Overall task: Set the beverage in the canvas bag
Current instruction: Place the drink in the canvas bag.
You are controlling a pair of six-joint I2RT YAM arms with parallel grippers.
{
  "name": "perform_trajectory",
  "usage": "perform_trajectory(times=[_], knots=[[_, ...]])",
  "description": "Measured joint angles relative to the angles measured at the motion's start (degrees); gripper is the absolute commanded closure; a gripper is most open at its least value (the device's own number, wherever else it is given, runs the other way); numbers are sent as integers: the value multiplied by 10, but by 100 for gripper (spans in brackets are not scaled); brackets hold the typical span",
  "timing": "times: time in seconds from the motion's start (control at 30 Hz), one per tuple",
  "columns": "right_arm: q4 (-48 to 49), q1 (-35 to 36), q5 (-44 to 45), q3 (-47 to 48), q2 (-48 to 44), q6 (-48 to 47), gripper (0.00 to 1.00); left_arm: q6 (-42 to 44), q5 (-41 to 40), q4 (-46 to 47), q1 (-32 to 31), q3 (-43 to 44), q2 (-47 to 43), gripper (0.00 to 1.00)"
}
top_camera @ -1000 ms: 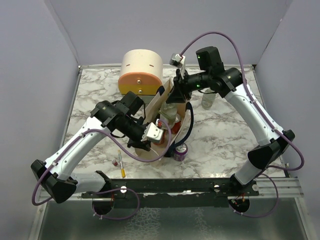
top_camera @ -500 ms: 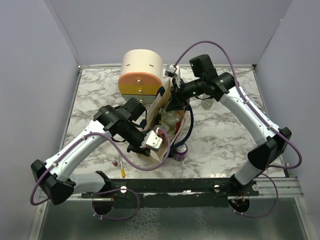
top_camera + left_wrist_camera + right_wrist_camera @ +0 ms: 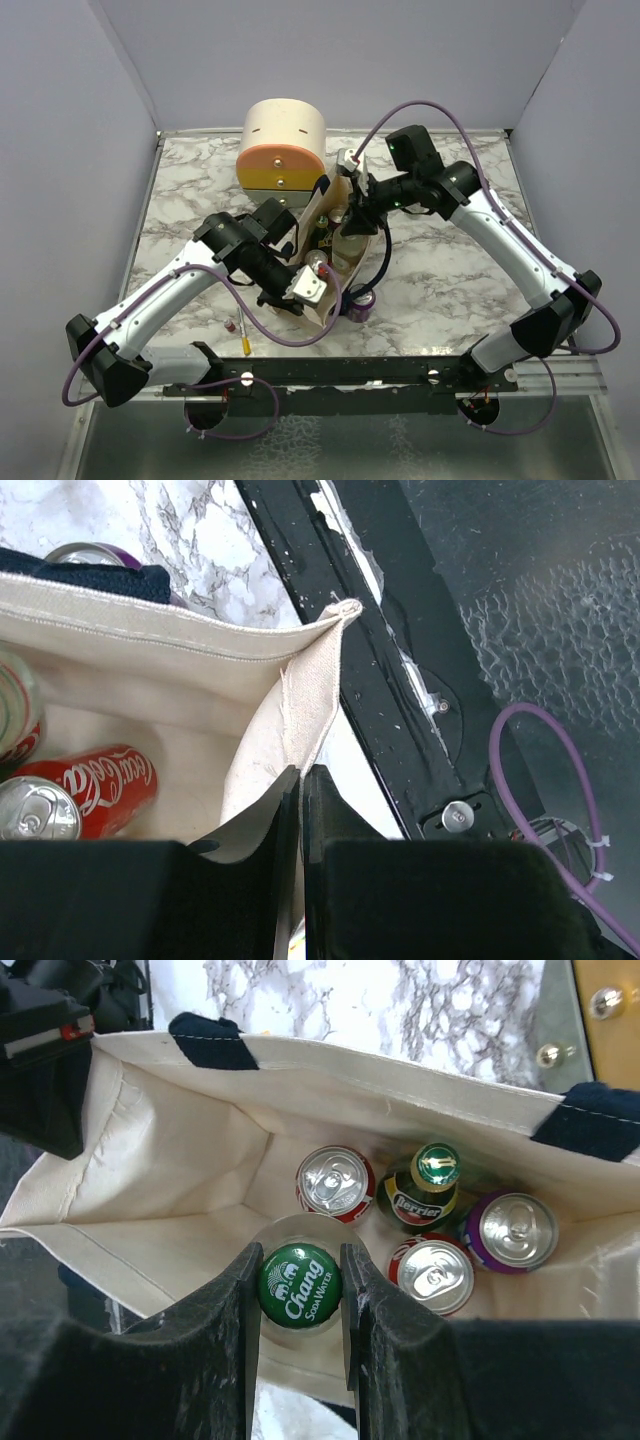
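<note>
Lowering bottle [image 3: 300,1295] straight down beside the cans [image 3: 335,1182] looks safest: right end effector [image 3: 300,1260] clamps its neck, left end effector [image 3: 302,780] pinches the bag rim [image 3: 200,642] open.

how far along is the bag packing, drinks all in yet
Done: cans and a green bottle already stand inside the bag. In hand: the right hand grips a soda water bottle over the opening, while the left hand pinches the bag's edge. Left: lower and release it; a purple can on the table is outside the bag.
</note>
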Motion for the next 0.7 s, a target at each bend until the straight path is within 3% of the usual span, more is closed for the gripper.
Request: perform_trajectory(times=[0.7], knots=[[-31,2,5,-14,-31,-69,99,47,0,-6,-37,21,49,93]])
